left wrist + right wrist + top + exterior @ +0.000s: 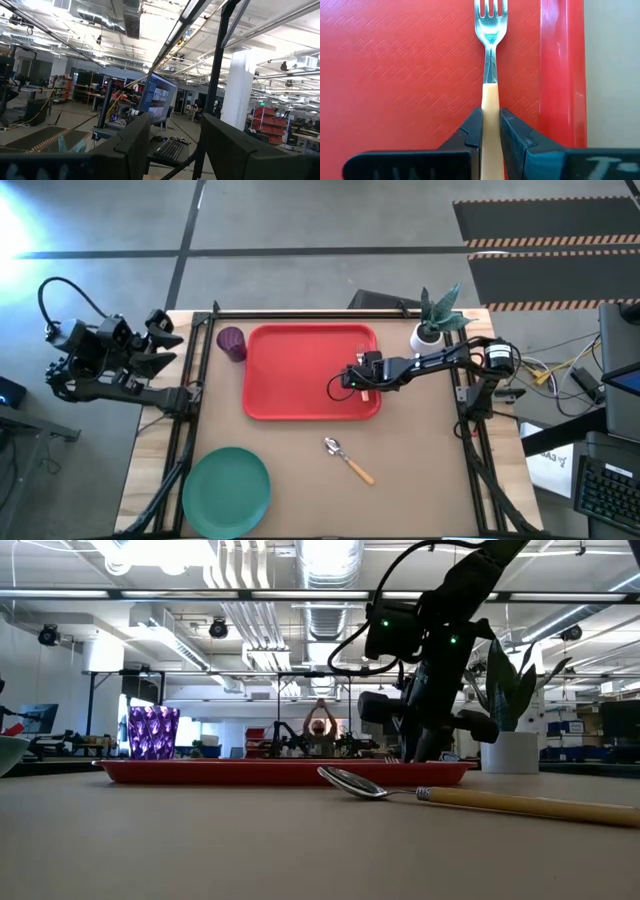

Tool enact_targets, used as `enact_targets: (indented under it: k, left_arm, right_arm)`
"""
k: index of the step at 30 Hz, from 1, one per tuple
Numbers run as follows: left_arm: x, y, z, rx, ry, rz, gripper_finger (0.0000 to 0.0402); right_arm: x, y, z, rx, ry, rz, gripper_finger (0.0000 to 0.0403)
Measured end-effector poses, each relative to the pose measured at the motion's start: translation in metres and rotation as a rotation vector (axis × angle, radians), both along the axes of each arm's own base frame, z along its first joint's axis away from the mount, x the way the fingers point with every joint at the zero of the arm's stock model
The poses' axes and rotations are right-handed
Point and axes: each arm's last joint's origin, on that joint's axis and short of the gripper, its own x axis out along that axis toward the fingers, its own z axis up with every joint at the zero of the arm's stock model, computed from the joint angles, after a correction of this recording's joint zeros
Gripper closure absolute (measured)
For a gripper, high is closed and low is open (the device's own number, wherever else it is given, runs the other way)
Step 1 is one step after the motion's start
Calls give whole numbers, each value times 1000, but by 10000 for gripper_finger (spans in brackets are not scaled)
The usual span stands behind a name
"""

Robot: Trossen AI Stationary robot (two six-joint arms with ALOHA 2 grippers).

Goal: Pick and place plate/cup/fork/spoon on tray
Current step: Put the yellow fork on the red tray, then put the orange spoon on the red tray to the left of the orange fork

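Right hand (491, 131) pinches the fork (490, 55) low over the tray (395, 75); releasing off-level could bounce it across the nearby rim.

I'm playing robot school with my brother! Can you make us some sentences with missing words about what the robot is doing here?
1. The right hand is shut on the handle of the ____.
2. The fork is over the red ____.
3. The spoon lies on the table, to the right of the round green ____.
4. The purple cup stands ____ the tray, by its edge.

Missing words: fork; tray; plate; outside
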Motion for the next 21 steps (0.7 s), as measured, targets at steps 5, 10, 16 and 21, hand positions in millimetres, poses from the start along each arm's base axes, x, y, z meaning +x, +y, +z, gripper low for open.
enact_targets:
  k: [5,10,16,21]
  left_arm:
    - [0,0,0,0,-1,0,242]
    - [0,0,0,0,-1,0,242]
    - [0,0,0,0,-1,0,242]
    - [0,0,0,0,-1,0,242]
  right_arm:
    - [0,0,0,-3,7,16,355]
    - [0,0,0,3,9,23,316]
    - [1,0,1,-15,15,36,324]
    - [9,-2,20,-48,-18,102,327]
